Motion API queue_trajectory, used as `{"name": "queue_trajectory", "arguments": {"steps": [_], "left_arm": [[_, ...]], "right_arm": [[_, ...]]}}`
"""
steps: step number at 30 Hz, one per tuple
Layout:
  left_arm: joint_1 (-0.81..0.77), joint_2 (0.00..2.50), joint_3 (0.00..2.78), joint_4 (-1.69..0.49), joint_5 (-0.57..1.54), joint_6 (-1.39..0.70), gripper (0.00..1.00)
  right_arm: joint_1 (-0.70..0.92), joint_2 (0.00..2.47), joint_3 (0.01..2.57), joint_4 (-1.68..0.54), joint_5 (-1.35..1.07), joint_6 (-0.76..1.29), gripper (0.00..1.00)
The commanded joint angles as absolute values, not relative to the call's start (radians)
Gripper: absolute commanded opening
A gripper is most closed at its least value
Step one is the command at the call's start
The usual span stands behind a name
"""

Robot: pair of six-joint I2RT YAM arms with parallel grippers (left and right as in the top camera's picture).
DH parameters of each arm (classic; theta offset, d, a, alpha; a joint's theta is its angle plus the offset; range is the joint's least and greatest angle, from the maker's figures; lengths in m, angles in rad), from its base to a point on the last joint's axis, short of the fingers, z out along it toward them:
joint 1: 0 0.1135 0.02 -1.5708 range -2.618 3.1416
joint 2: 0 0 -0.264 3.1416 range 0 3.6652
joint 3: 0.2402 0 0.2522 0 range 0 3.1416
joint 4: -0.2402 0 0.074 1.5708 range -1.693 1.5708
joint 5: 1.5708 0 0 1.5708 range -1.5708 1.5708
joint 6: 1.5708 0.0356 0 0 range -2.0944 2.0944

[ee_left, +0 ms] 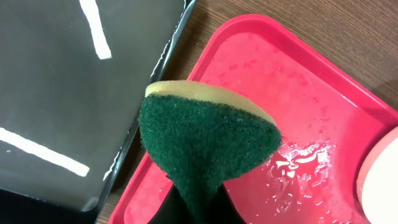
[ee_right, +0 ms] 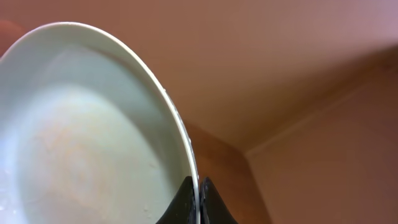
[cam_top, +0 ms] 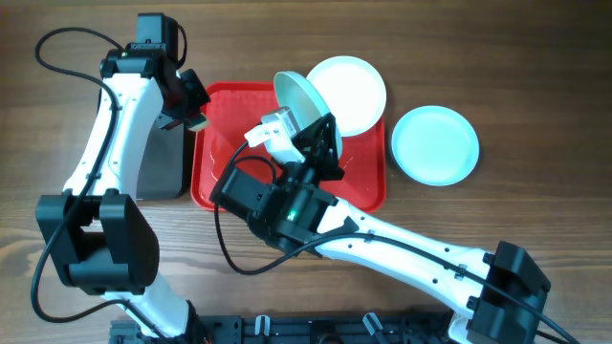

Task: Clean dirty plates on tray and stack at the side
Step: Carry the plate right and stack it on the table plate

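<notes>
Right gripper (ee_right: 199,188) is pinching the rim of an aqua plate (ee_right: 81,137), jaws closed down narrow on the edge. It is holding the plate up on its edge, tilted, above the middle of the red tray (cam_top: 363,182) and not touching it.

In the overhead view the rim is running diagonally, far-left to near-right. The hollow face is showing from above and looks turned toward the left side. It is carrying a faint smear in the wrist view, so I'm reading it as not clean yet.

Left gripper (cam_top: 194,117) is clamping a sponge (ee_left: 205,143), green scrub side facing the camera and yellow foam behind. It is hanging over the tray's left edge, just beside the black tray (ee_left: 62,93).

Key relation: the sponge is sitting left of the held plate, apart from it, with wet tray floor between them. The left arm is the nearer one for scrubbing, so closing the gap means moving right, toward the hollow face. The right arm only needs to be bracing.

White plate (cam_top: 349,91) is sitting at the tray's far-right corner, overhanging the rim. Second aqua plate (cam_top: 435,143) is lying on the bench (cam_top: 535,76), just right of the tray, probably marking the stacking spot.
</notes>
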State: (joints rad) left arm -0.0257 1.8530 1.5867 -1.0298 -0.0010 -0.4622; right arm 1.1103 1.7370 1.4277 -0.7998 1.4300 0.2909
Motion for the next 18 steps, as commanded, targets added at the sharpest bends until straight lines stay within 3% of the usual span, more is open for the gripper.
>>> {"name": "queue_trajectory", "arguments": {"steps": [1, 8, 18], "left_arm": [[-0.024, 1.850, 1.581, -1.031, 0.011, -0.476, 0.04], [-0.024, 1.850, 1.581, -1.034, 0.011, -0.476, 0.04], [-0.024, 1.850, 1.581, -1.052, 0.011, -0.476, 0.04]], "right_arm": [[1.106, 1.709, 1.449, -0.801, 1.134, 0.293, 0.04], [0.987, 1.709, 1.448, -0.818, 0.578, 0.449, 0.04], [0.648, 1.681, 1.448, -0.858, 0.068, 0.378, 0.04]]}}
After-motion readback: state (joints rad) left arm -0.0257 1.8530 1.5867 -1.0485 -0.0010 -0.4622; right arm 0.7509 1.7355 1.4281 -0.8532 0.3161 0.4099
